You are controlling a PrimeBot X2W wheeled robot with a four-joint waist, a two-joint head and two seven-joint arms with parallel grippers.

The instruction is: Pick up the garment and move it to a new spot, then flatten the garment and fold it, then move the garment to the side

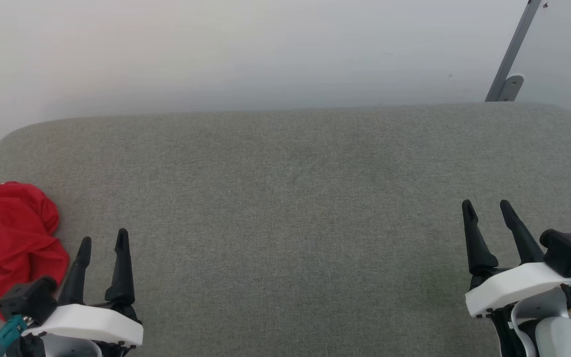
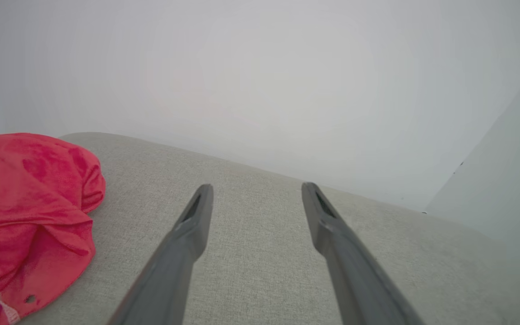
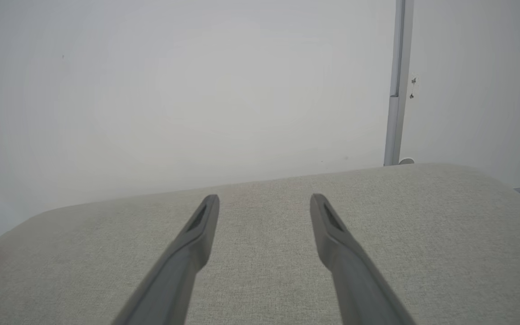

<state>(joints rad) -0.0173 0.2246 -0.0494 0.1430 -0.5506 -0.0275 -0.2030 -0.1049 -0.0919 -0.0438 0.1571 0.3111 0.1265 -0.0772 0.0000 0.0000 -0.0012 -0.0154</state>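
Red soft fabric garment (image 1: 10, 238): lies bunched in a crumpled heap at the far left edge of the grey woven padded surface (image 1: 285, 163), partly cut off by the head view. Not spread, not folded.

Left gripper (image 1: 104, 237), two long dark fingers: hovers just beside the heap on its inner side, jaws fully open, holding nothing. Right gripper (image 1: 486, 203): well apart at the far right, same spread, also empty.

Looks like step one, pickup not yet begun.

Next move likely calls for swinging the left gripper over the heap, dropping onto a raised fold, then pinching through enough layers to lift rather than drag. Plenty of bare surface toward the centre for the new spot.
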